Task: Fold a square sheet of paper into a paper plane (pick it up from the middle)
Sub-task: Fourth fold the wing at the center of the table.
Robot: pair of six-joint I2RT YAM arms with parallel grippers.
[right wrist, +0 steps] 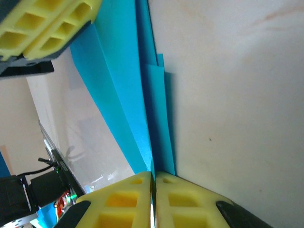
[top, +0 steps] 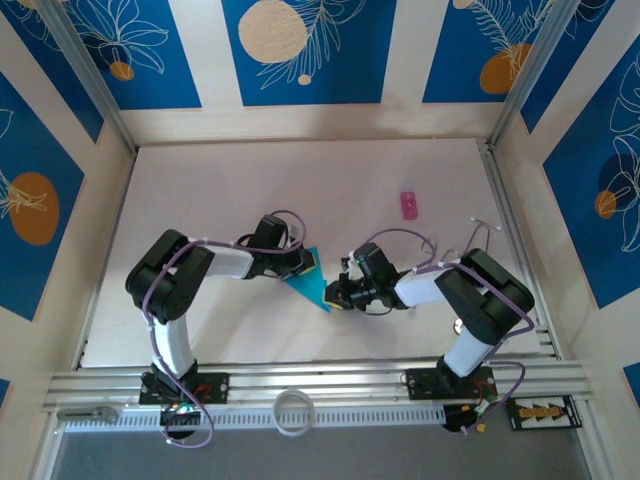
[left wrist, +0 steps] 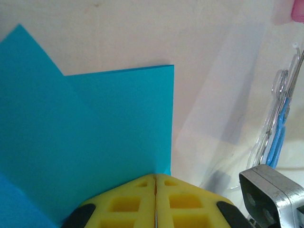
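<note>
Where the two arms meet: creased cyan-blue sheet of paper (top: 310, 285), folded to a point and reached from both sides.
Left gripper (left wrist: 156, 178): yellow fingers closed on the sheet's near edge.
Right gripper (right wrist: 153, 175): slightly open around the folded layers.
Open room: bare white table (top: 220, 190) ahead of both tools, with a pink object (top: 409, 205) beyond the right one.

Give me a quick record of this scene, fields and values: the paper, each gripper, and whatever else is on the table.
paper: square sheet of paper, cyan-blue, already creased into overlapping layers, not yet a finished dart
position: mid-table, between the two grippers
left gripper: shut on the paper's edge
right gripper: slightly open around the paper, from the opposite side
other item: small pink object, apart from the paper, farther back and to the right
surface: white table
</note>
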